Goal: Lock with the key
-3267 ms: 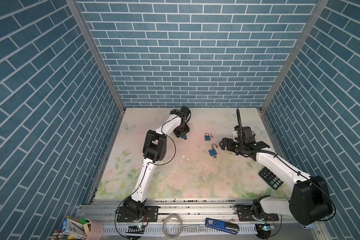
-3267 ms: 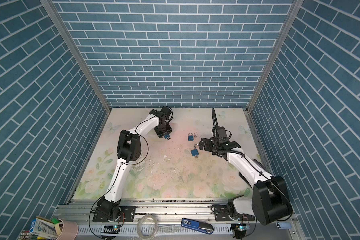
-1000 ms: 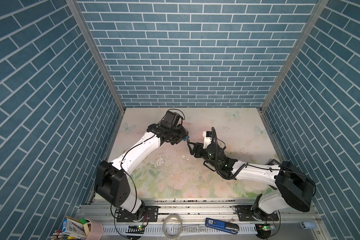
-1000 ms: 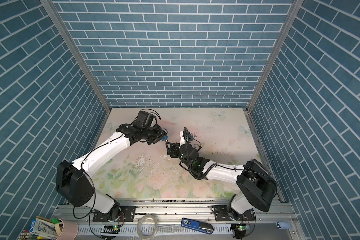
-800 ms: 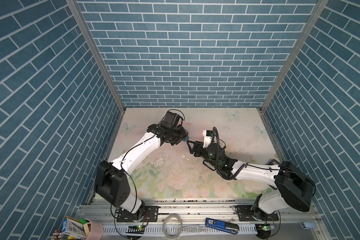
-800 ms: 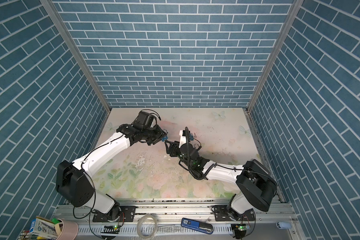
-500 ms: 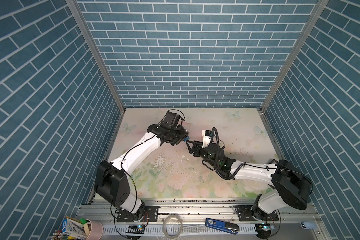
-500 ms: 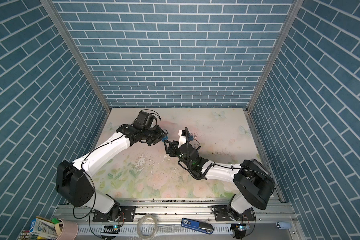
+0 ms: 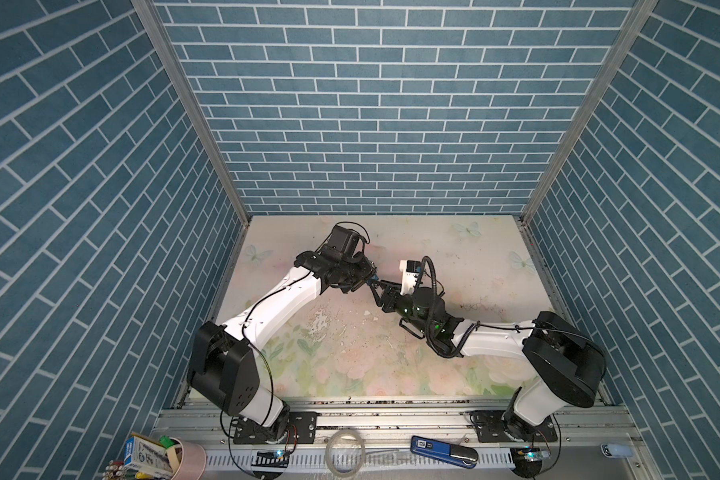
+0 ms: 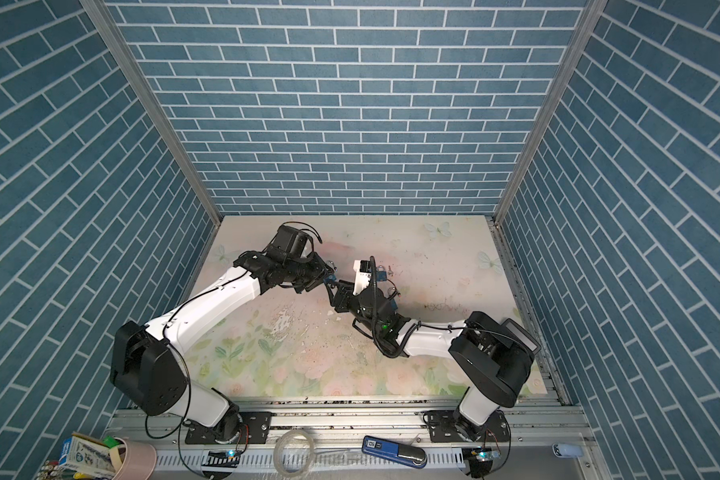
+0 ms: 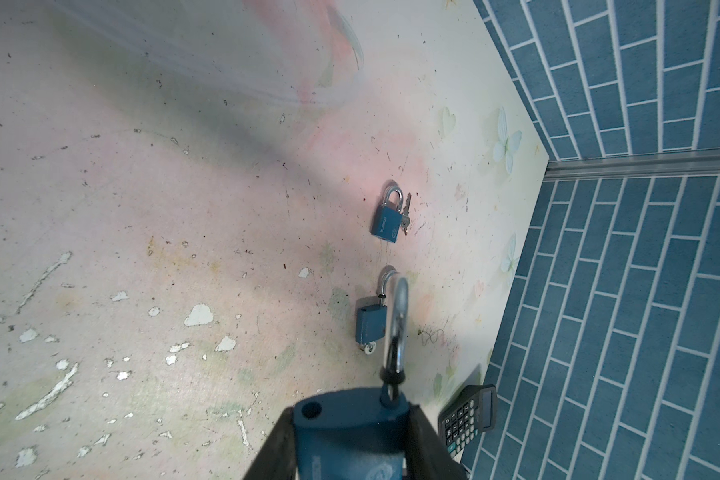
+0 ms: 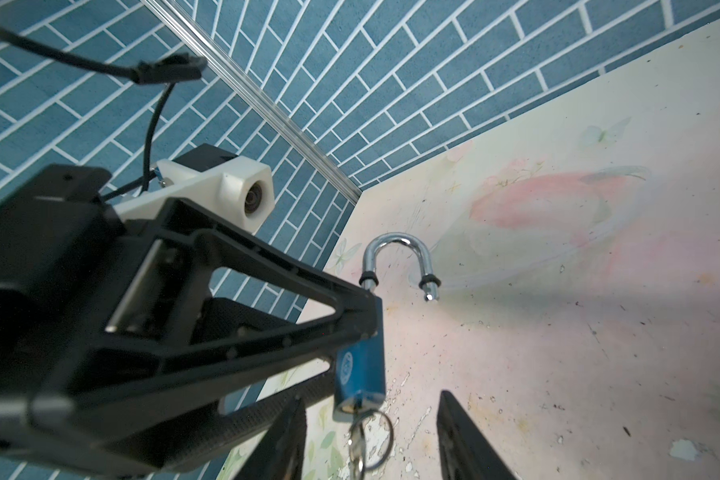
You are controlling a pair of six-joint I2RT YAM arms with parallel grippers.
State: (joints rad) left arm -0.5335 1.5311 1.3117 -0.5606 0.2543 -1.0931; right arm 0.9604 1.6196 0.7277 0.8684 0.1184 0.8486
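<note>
Gripping the blue padlock (image 9: 373, 277) in both top views, the left gripper (image 9: 369, 280) has the right gripper (image 9: 377, 287) just beside that padlock. Left wrist view: jaws closed on its body, shackle (image 11: 399, 326) standing open. Right wrist view: jaws apart, flanking the key (image 12: 356, 451) hanging from the padlock's base.

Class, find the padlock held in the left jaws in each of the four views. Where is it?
In a top view: padlock, about dead centre.
In a top view: just left of centre.
Left wrist: close up, filling the foreground.
Right wrist: near centre, seen side-on.
Shared landmark: the left gripper clamped on it.
</note>
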